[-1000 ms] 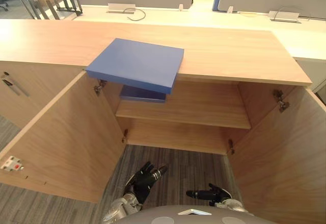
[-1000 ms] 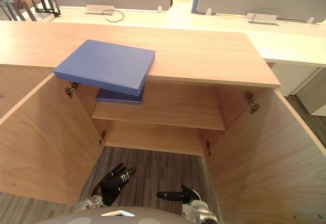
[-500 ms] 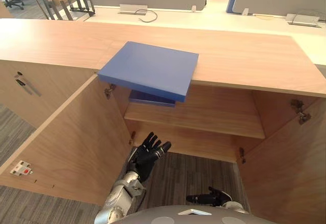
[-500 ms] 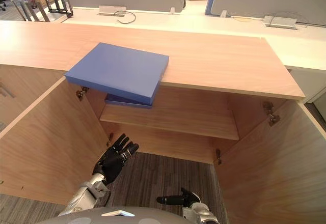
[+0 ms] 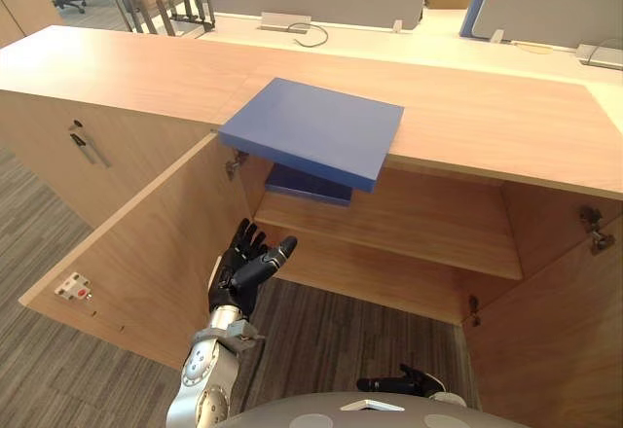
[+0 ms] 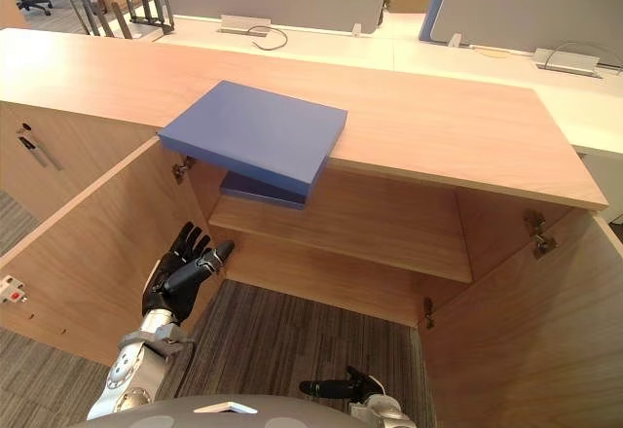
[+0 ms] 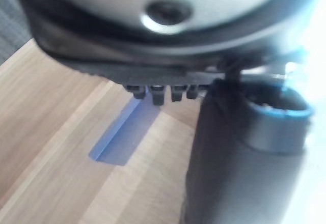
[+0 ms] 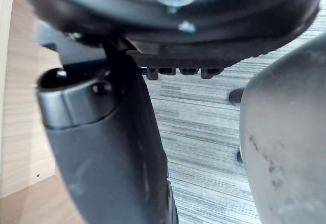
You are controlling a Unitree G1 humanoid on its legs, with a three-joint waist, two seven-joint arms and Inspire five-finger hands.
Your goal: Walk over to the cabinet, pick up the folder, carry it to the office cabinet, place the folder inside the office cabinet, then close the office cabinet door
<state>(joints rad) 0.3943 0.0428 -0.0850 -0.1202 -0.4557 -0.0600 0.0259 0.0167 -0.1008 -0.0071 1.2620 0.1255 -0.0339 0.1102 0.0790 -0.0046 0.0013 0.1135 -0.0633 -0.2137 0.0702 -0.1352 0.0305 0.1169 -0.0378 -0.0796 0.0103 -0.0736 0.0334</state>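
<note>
Folder (image 5: 316,128) on cabinet (image 5: 487,126) top edge

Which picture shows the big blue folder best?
The right eye view: the whole blue folder lies on the cabinet top, one corner overhanging. The left eye view shows much the same. The left wrist view catches a blue strip, maybe its edge; the right wrist view faces carpet.

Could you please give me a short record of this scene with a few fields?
Top: blue folder on the cabinet top, corner overhanging the front edge
Inside: second blue folder on the shelf, at its left end
Doors: left door and right door both open
Hands: left hand open, empty, beside the left door; right hand open, low above the carpet
</note>
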